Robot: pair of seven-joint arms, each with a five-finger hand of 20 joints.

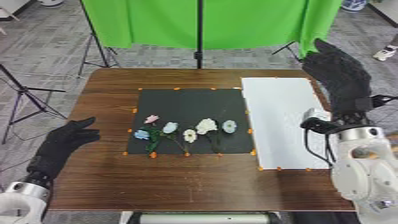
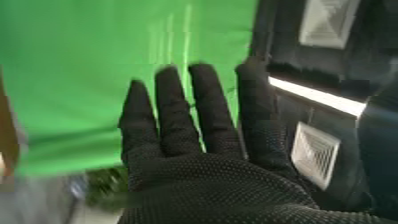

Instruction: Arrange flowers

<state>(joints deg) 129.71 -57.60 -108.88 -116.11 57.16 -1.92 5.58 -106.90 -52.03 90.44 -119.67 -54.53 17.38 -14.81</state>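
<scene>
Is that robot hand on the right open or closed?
Open: the right robot hand has its fingers straight, with gaps showing between them.

Head view is looking forward-down over table (image 1: 178,187), farther off; wrist view is facing cloth (image 1: 253,25) past right hand (image 1: 342,72), close; both are sharing those two.

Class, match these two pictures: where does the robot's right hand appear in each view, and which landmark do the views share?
Head view: the right hand is at the upper right, open.
Right wrist view: it is close to the camera, fingers straight, partly against green cloth.
Shared landmark: the green cloth.
</scene>
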